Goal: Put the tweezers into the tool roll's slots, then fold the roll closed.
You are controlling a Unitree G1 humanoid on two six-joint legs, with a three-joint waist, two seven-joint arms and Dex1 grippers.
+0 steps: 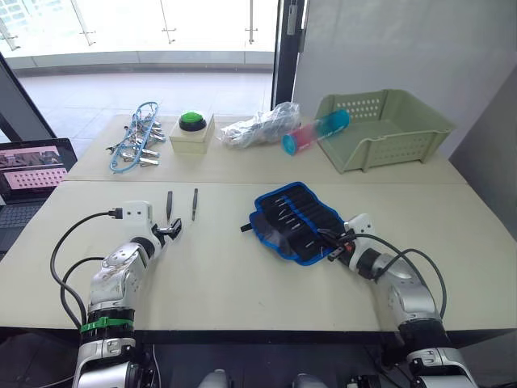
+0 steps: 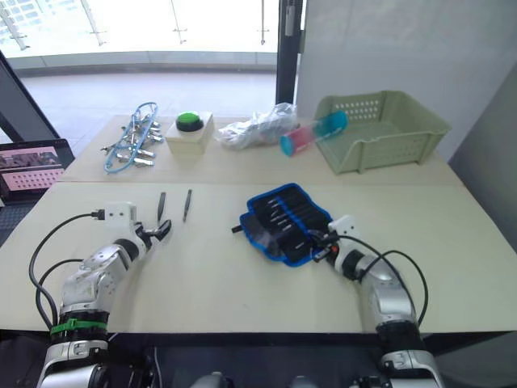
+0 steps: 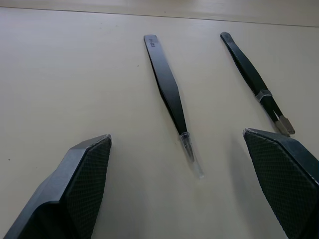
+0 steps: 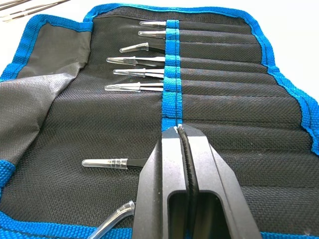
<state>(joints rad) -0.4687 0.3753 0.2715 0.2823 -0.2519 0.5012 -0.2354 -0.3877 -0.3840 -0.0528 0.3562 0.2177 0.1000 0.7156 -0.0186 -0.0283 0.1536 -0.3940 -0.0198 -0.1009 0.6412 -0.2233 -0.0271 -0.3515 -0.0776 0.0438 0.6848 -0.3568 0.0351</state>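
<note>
A: Where do things stand on the pale table (image 1: 242, 267)?

B: The flat black fabric tool roll with bright blue trim (image 1: 297, 220) lies open, right of centre, its inner side up. Several slim dark tweezers already sit in its narrow parallel fabric slots (image 4: 224, 64), their capped tips poking out past the blue centre band. Two more capped tweezers lie in nearer pockets.

A: And the right gripper (image 4: 180, 130)?

B: It rests at the roll's near right edge, its black fingers pressed together on what looks like a thin dark strip, perhaps a tweezer; I cannot tell for certain. My guess is it is holding the roll steady, since it keeps still and points across the pockets.

A: The loose ones?

B: Two black metal tweezers (image 3: 169, 94) lie side by side on the bare table, left of the roll and well apart from it. Their long axes run near to far, pointed tips toward the robot.

A: Why is the left gripper (image 1: 169, 230) there?

B: It sits just short of those tips, spread wide and empty, the left tweezer lying between its fingers (image 3: 84, 179), so I judge it is lined up for a pick.
</note>
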